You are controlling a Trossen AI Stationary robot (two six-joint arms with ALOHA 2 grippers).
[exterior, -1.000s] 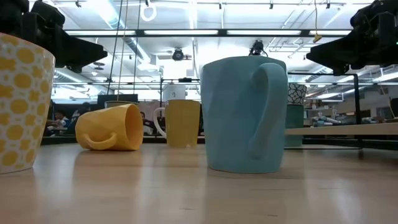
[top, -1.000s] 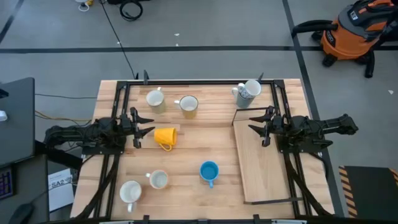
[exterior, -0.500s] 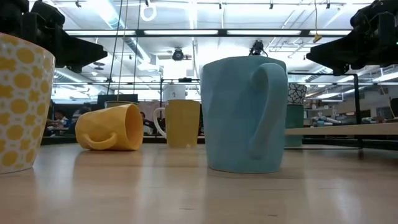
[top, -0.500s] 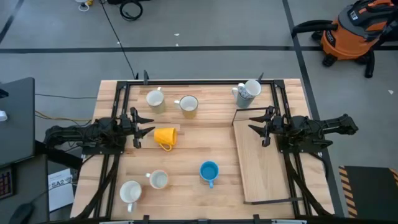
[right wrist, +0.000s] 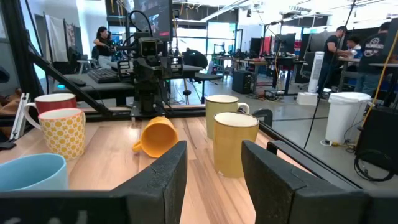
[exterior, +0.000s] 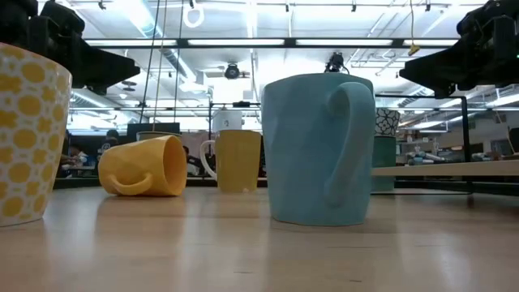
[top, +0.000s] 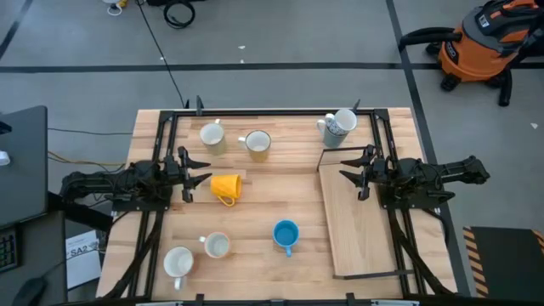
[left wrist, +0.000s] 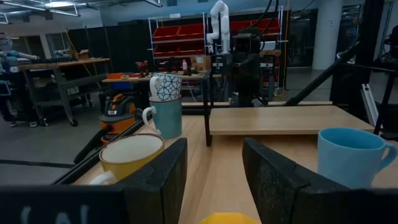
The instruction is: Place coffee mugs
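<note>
Several coffee mugs stand upright on the wooden table: two cream ones at the far side, a blue one, and two whitish ones near the front. A printed white mug sits in a pale blue-grey mug at the far right. A yellow-orange mug lies on its side. My left gripper hovers open just left of that mug, touching nothing. My right gripper hovers open over the left edge of a wooden board.
The light wooden board is a shelf raised above the table's right half, with bare surface. Black frame rails run along the table's left, right and far sides. In the low view the blue mug stands close to the camera. People are at desks in the room beyond.
</note>
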